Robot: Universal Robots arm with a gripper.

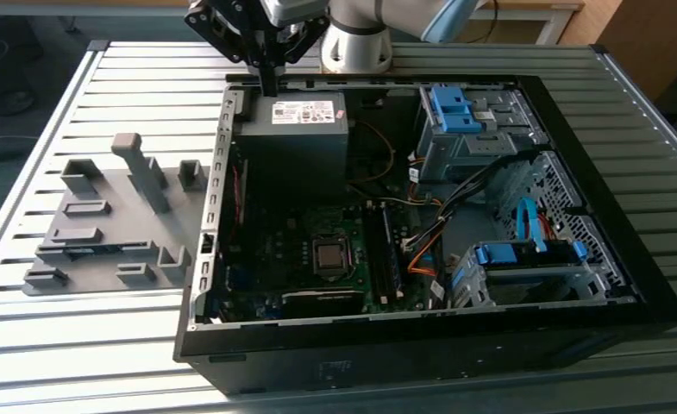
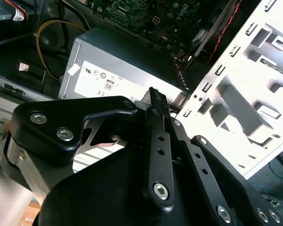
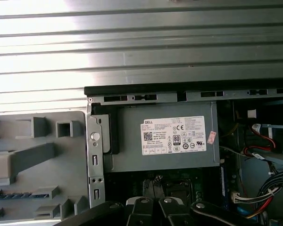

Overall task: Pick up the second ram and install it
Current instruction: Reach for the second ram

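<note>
Pincer: the pincer (image 1: pixel 269 84) hangs over the power supply (image 1: pixel 292 138), by the counter (image 1: pixel 142 86) edge that carries the arm's base (image 1: pixel 355 50). Its fingers are pressed together with nothing between them.
Second ram: the second ram (image 3: pixel 12 195) stands on its long edge in a slot of the grey holder (image 3: pixel 37 155), untouched and well apart from the pincer.
Holder: sits on the counter just beside the computer case (image 1: pixel 430 345), toward the counter edge at the exterior view's left.
Exterior view: takes in the motherboard (image 1: pixel 315 250) and the blue drive cage (image 1: pixel 454 108).
First wrist view: gives the ram's blue colour.
Second wrist view: shows the finger links close up, meeting at the tip.
</note>
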